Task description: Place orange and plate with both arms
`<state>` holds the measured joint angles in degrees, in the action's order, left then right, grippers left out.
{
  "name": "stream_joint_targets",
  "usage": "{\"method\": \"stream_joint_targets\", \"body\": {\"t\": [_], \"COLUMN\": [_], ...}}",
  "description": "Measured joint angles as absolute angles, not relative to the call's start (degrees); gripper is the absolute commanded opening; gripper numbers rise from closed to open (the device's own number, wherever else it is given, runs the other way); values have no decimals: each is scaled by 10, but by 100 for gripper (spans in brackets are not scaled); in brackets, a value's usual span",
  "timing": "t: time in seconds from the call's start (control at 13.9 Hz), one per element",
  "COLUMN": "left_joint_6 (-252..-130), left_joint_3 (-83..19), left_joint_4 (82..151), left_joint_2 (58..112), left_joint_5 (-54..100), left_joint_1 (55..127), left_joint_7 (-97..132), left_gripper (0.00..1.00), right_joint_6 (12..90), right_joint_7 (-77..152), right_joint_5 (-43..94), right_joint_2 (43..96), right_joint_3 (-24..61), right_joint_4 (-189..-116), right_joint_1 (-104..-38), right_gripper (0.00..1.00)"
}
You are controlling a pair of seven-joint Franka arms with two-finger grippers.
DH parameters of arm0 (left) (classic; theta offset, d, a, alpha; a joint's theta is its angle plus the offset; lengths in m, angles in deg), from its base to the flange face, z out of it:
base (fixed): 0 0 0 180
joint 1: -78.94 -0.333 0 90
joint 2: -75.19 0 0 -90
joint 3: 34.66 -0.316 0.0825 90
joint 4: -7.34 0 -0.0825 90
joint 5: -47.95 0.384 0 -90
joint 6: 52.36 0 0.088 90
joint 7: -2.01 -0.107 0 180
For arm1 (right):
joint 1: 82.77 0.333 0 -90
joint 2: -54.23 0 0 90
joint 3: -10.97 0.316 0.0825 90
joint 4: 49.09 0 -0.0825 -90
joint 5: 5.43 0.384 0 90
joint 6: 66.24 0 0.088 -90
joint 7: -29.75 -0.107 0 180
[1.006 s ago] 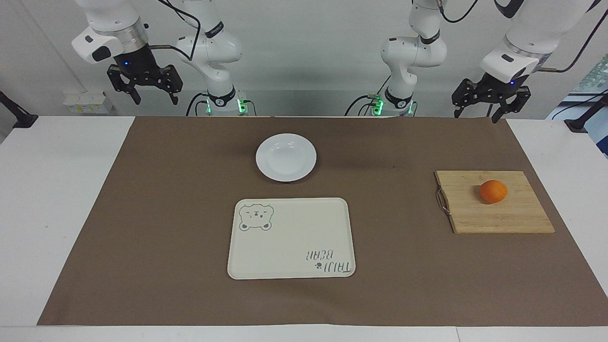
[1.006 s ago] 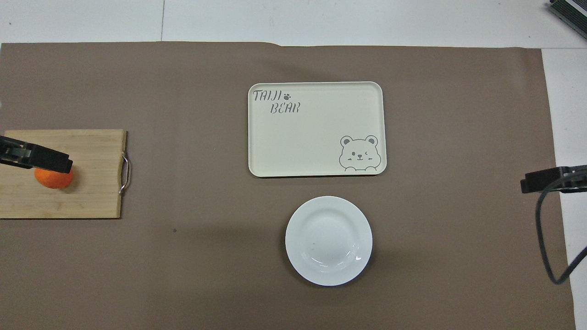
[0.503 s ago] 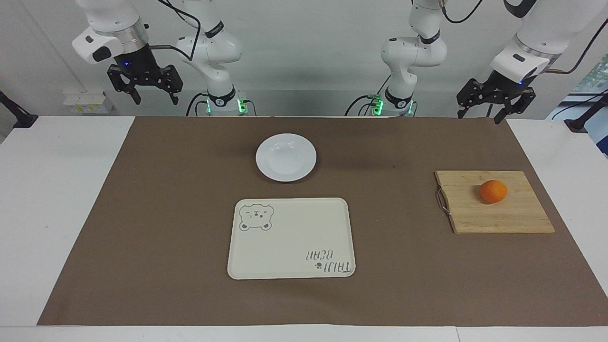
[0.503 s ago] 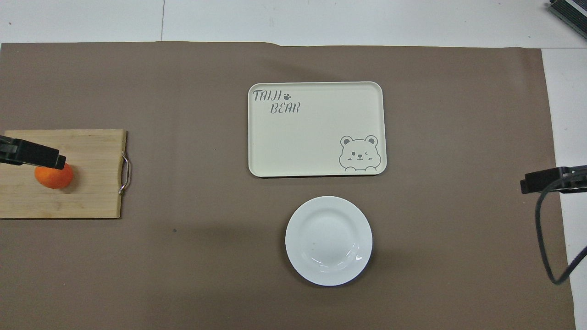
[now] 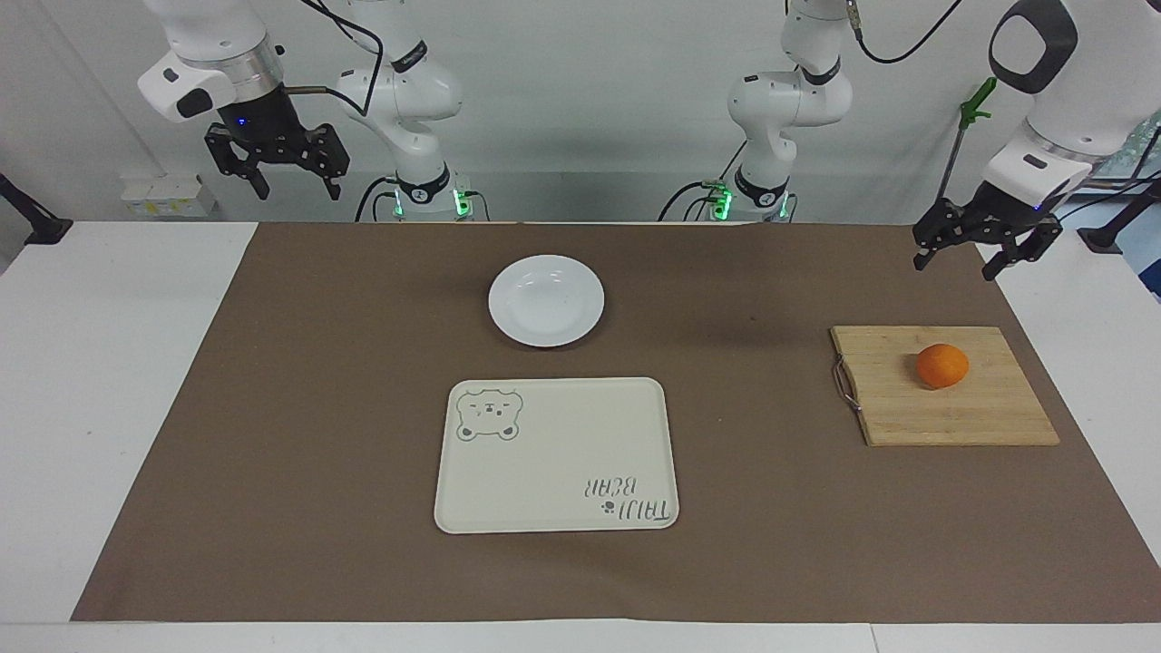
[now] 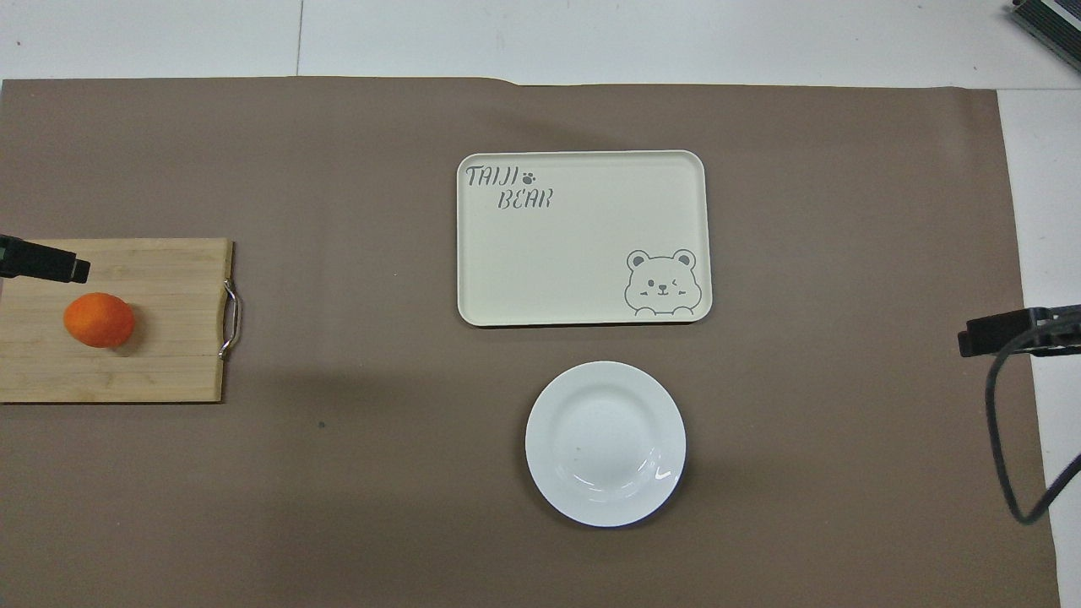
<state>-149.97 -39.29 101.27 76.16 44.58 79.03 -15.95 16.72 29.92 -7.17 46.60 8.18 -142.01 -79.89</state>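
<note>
Two arms: I see both raised, neither touching anything; I list things as the facing view runs, from its left edge across.

Right gripper: up in the air at the right arm's end, over the table's edge nearest the robots; fingers spread apart with nothing between them; this arm waits; in the overhead view only a black tip shows at the frame's edge.

Brown mat: covers most of the white table; everything else lies on it.

Plate: white, round, bare; flat on the mat in the middle of the table's width, nearer to the robots than the tray and just apart from it (a strip of mat shows between them).

Tray: cream, rectangular, bear drawn in one corner and "TAIJI BEAR" lettered in the corner diagonal to it; nothing lies on it.

Cutting board: wooden, with a metal handle on the edge that faces the tray; it sits toward the left arm's end, well apart from plate and tray.

Orange: rests on the board, past its middle away from the handle; nothing touches it.

Left gripper: in the air over the mat's corner at the left arm's end, short of the board as I read the facing view; fingers parted, holding nothing; in the overhead view its black tip overlaps the board's edge, clear of the orange.
</note>
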Motion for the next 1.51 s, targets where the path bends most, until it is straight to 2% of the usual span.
{"method": "stream_joint_targets", "body": {"t": [0.29, 0.86, 1.15, 1.51], "left_joint_6": [-1560, -1692, -1759, -1790], "left_joint_3": [-393, -393, -393, -393], "left_joint_4": [1027, 1081, 1142, 1168], "left_joint_2": [792, 889, 900, 914], "left_joint_5": [446, 446, 446, 446], "left_joint_1": [751, 703, 694, 681], "left_joint_7": [-203, -285, -292, -292], "left_gripper": [100, 100, 100, 100], "right_joint_6": [167, 167, 167, 167], "right_joint_7": [299, 299, 299, 299], "right_joint_5": [-72, -72, -72, -72], "right_joint_2": [466, 466, 466, 466], "right_joint_3": [82, 82, 82, 82], "right_joint_4": [-1420, -1420, -1420, -1420], "right_joint_1": [-799, -799, -799, -799], "right_gripper": [100, 100, 100, 100]}}
